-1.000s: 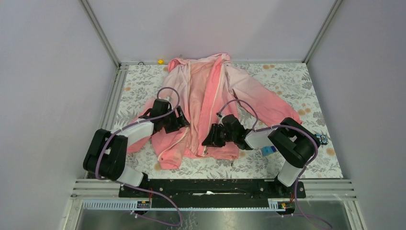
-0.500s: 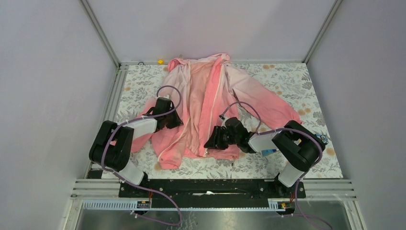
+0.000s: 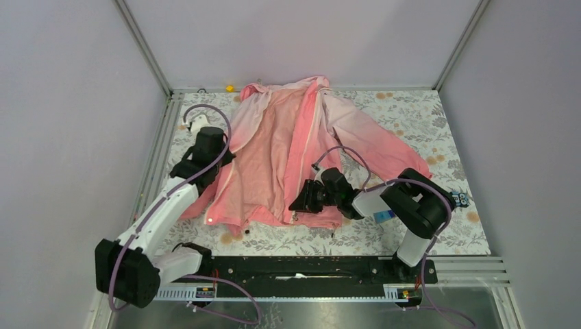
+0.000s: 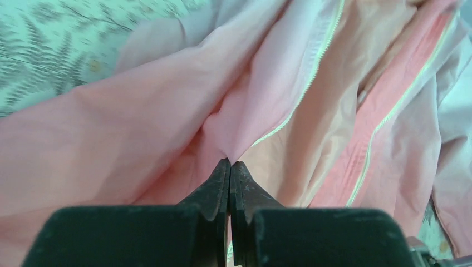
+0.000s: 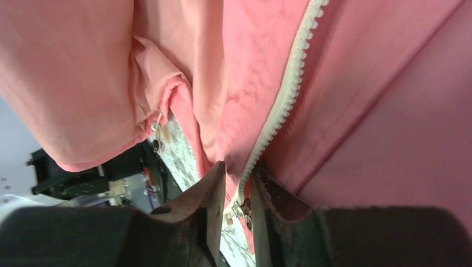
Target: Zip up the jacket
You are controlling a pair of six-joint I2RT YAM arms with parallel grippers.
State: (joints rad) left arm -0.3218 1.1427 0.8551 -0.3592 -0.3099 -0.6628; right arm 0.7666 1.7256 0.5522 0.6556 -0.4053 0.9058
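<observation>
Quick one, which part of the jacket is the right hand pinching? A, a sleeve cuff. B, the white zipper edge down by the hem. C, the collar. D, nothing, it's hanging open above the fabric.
B: the right wrist view shows the right hand closed on the white zipper edge of the jacket, near the hem.

Pink jacket (image 3: pixel 274 157), flowered tablecloth (image 3: pixel 411 116)
The jacket fades from pale pink at the collar to coral at the hem, with a white zipper (image 5: pixel 281 105); the tablecloth shows grey leaves and orange blossoms on white.
</observation>
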